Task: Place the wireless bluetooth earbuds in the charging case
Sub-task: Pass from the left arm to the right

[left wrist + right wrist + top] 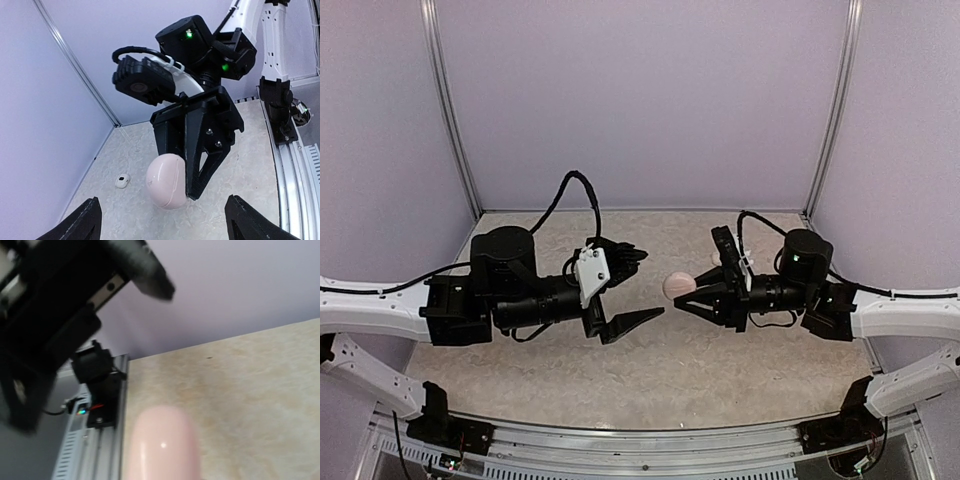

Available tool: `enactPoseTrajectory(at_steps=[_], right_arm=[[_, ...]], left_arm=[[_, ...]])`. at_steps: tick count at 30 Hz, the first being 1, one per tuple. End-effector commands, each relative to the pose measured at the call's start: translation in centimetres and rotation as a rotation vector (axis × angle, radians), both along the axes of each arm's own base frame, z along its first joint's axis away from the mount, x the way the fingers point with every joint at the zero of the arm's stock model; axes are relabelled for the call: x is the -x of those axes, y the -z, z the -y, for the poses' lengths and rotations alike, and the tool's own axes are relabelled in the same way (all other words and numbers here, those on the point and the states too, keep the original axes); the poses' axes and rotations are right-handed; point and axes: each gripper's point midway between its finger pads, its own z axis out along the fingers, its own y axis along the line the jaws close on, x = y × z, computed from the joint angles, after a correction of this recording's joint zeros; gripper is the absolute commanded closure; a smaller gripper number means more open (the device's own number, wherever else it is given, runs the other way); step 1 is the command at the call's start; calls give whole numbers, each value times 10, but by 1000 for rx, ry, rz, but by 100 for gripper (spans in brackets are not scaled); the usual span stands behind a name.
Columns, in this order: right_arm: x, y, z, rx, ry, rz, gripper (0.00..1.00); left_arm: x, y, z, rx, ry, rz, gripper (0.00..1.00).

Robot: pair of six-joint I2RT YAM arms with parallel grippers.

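Note:
A pink pebble-shaped charging case (pixel 677 285), its lid shut, hangs above the table between the two arms. My right gripper (pixel 688 292) is shut on it. In the left wrist view the case (pixel 166 180) sits against that gripper's black finger (pixel 196 170). The right wrist view shows the case (pixel 162 446) close up, filling the lower middle. One small white earbud (pixel 122 180) lies on the table to the left of the case in the left wrist view. My left gripper (pixel 642 290) is open, facing the case from the left with nothing between its fingertips (pixel 86 220).
The marbled tabletop (pixel 650 370) is walled by pale panels at the back and sides. A metal rail (pixel 95 440) with the arm bases runs along the near edge. The left arm appears blurred and dark (pixel 45 325) in the right wrist view.

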Motion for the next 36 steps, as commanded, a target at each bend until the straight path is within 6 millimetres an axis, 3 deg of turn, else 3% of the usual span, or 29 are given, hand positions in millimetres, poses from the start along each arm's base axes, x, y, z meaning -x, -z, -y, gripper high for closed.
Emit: enactPoseTrajectory(at_steps=[1,13,28,36], right_arm=[[9,-6,-4,-13,-80,-105,100],[15,-7,-4,-40,-114,-194,100],[19,-6,-5,-55,-147,-251,98],[21,-7,-6,-58,-154,-255,90]], left_arm=[[0,10,11,-99,-20,166,17],[5,33,39,-199,12,251,23],[8,39,46,-248,2,354,36],[9,43,48,-263,-5,380,58]])
